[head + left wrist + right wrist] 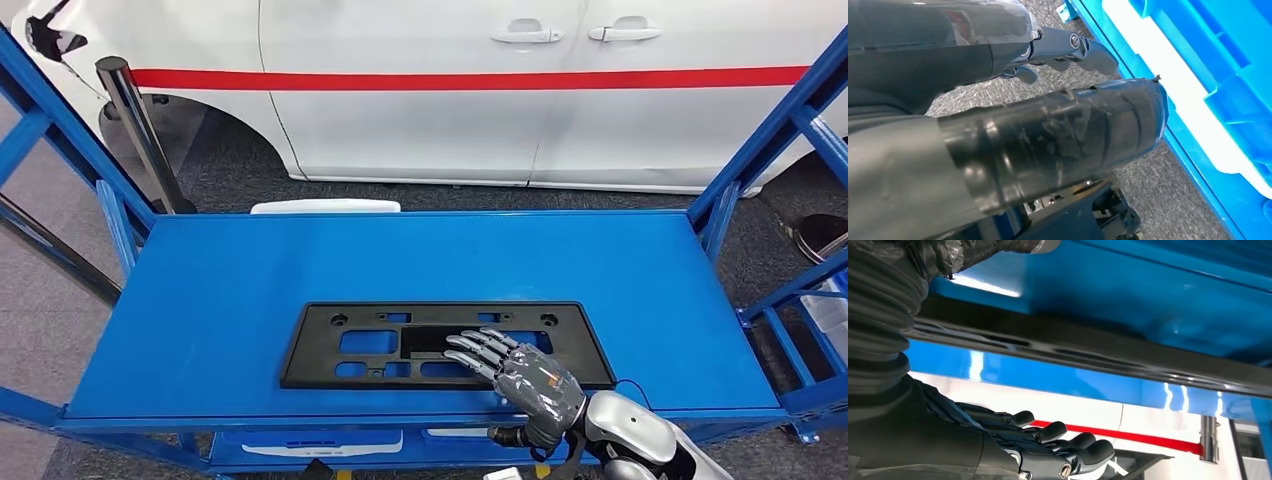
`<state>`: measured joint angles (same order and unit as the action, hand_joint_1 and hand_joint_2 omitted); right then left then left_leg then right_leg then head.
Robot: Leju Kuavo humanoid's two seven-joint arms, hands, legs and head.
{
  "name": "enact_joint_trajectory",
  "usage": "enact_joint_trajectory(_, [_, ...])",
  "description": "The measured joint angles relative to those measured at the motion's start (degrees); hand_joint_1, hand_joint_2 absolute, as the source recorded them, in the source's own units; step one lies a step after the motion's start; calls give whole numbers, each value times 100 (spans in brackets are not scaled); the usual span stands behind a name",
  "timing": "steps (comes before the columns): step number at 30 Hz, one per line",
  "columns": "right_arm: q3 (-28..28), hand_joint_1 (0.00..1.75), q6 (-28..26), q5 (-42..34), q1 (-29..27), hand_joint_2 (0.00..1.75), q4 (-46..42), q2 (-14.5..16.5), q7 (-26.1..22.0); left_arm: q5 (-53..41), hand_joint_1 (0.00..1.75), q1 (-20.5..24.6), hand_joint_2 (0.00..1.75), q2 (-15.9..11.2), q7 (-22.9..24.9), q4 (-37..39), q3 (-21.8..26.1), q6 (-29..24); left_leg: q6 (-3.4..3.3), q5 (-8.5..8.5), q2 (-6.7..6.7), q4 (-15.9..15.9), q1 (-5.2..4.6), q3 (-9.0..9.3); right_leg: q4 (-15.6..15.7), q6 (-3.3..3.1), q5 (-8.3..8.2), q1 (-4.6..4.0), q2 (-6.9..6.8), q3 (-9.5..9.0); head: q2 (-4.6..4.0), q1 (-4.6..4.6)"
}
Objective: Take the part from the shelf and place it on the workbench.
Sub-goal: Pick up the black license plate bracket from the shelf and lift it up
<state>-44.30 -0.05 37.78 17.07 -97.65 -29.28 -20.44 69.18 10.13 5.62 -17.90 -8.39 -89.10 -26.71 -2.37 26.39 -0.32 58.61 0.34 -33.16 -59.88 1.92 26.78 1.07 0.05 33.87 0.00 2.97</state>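
Head view: the part [440,343], a flat black rectangular frame with cut-outs, lies on the blue shelf [200,290] near its front edge, and its long axis runs left to right across the robot. The right hand [520,372] reaches in from the lower right and sits over the right half of the part, with its fingers [480,348] extended, slightly fanned, and pointing toward the upper left over a central cut-out. The palm hides the front rim of the part below it. Whether the fingertips touch the plastic or hover just above it cannot be told from this angle.

Right wrist view: the fingers are straight and side by side, curled around nothing; the dark bar of the part runs across the frame beyond them. The right hand holds nothing.

Left wrist view: the left hand [1068,47] hangs low beside the shelf frame, fingers loosely extended, holding nothing. The right hand is the nearer one by far.

Judgement: no grasp is made yet; the fingers need to close on a rim of the part, most likely the front edge
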Motion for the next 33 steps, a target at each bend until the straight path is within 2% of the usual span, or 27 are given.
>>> enact_joint_trajectory(2, [0,0,-13,25,-12,175,38,-19,54,8,0,-1,0,0,0,0,1,1,58,-1,-2,-1,-15,-10,74,-65,2,-34,10,-7,0,-3])
enact_joint_trajectory(3, [0,0,-42,58,-17,175,62,-28,100,9,0,-1,0,0,0,0,1,2,87,2,-2,-6,-13,-12,87,-101,-10,-22,11,-11,0,-3])
enact_joint_trajectory(5, [2,0,-148,164,-22,175,117,-39,192,9,0,0,0,0,-1,0,1,1,145,128,0,149,-3,-75,130,-181,-39,1,3,-36,0,-6])
enact_joint_trajectory(6, [4,0,-220,233,-27,175,148,-40,238,11,0,-1,0,-1,-2,0,1,1,170,279,1,388,4,-180,147,-217,-49,13,-3,-47,0,-6])
enact_joint_trajectory(8, [15,0,-365,386,-52,175,217,-39,312,19,0,-9,0,-1,-5,0,1,1,208,644,2,1117,14,-507,144,-256,-49,0,-13,-44,0,-9])
enact_joint_trajectory(9, [24,0,-441,475,-73,175,256,-36,351,22,0,-17,0,-1,-7,0,1,3,219,755,2,1436,18,-658,139,-260,-47,-6,-16,-41,0,-8])
enact_joint_trajectory(10, [40,0,-524,572,-98,175,295,-30,386,24,0,-24,0,-1,-8,0,1,6,223,762,3,1587,19,-731,134,-263,-43,-12,-17,-40,0,-9])
enact_joint_trajectory(11, [65,0,-616,673,-124,175,330,-15,426,24,0,-29,0,-1,-9,0,1,9,218,658,3,1515,20,-698,128,-264,-39,-18,-15,-43,0,-9])
enact_joint_trajectory(12, [99,0,-711,766,-149,175,360,6,457,24,0,-30,0,-1,-9,0,1,11,202,471,3,1229,20,-559,123,-261,-33,-22,-11,-51,0,-9])
enact_joint_trajectory(14, [179,0,-861,899,-187,175,402,60,497,25,0,-23,0,-4,-10,1,1,13,145,131,3,421,7,-170,112,-241,-16,-37,-1,-66,0,-8])
enact_joint_trajectory(15, [214,0,-902,934,-199,175,419,84,506,25,0,-17,0,-5,-10,1,1,13,119,51,1,150,-4,-40,107,-220,-12,-46,3,-65,0,-8])
enact_joint_trajectory(16, [240,0,-924,953,-209,175,434,103,514,26,0,-14,0,-7,-10,2,0,13,97,31,-2,12,-18,22,104,-195,-12,-53,4,-60,0,-7])
enact_joint_trajectory(18, [278,0,-941,965,-227,175,462,131,528,26,0,-19,0,-6,-11,2,0,14,55,18,-7,-24,-28,32,123,-131,-26,-53,4,-59,0,-8])
enact_joint_trajectory(20, [320,0,-953,965,-242,175,482,148,535,26,0,-20,0,-4,-11,2,1,14,-15,-28,-2,-95,-5,61,44,-73,54,-39,3,-38,0,-3])
enact_joint_trajectory(22, [368,0,-961,965,-256,175,500,155,538,26,0,-13,0,-2,-11,3,1,14,-75,-63,10,-146,16,80,-451,-29,361,-21,2,176,0,0])
enact_joint_trajectory(24, [390,0,-972,990,-290,175,525,160,544,26,0,-17,0,-1,-11,4,1,15,-95,-65,15,-147,15,73,-1175,14,680,-3,0,520,0,0])
enact_joint_trajectory(25, [396,0,-987,1025,-313,175,539,163,553,26,0,-22,0,0,-11,4,1,15,-94,-63,14,-144,14,72,-1378,33,714,12,0,621,0,1])
enact_joint_trajectory(26, [404,0,-1013,1072,-333,175,551,167,567,25,0,-25,0,-1,-11,4,1,16,-89,-58,12,-137,16,72,-1380,51,640,30,-1,629,0,1])
enact_joint_trajectory(27, [420,0,-1050,1129,-346,175,559,173,584,24,0,-26,0,-1,-11,4,1,17,-78,-48,9,-123,20,73,-1166,63,471,50,-2,530,0,1])
enact_joint_trajectory(28, [441,0,-1091,1183,-352,175,564,182,603,23,0,-25,0,-1,-11,4,1,19,-61,-31,5,-99,24,74,-801,72,258,70,-4,354,0,1])
enact_joint_trajectory(30, [497,0,-1175,1298,-360,175,574,213,649,19,0,-20,0,-1,-10,4,0,22,-7,15,-2,-34,10,55,-145,55,24,67,-1,44,0,-1])
enact_joint_trajectory(31, [526,0,-1214,1369,-373,175,582,231,677,17,0,-18,0,-1,-9,4,1,24,24,29,-4,-11,0,44,14,34,-1,55,3,-24,0,-3])
enact_joint_trajectory(33, [581,0,-1306,1563,-410,175,611,272,749,11,0,-15,0,-1,-9,4,-1,30,89,30,-4,-7,-8,35,59,-39,13,27,12,-22,0,-9])
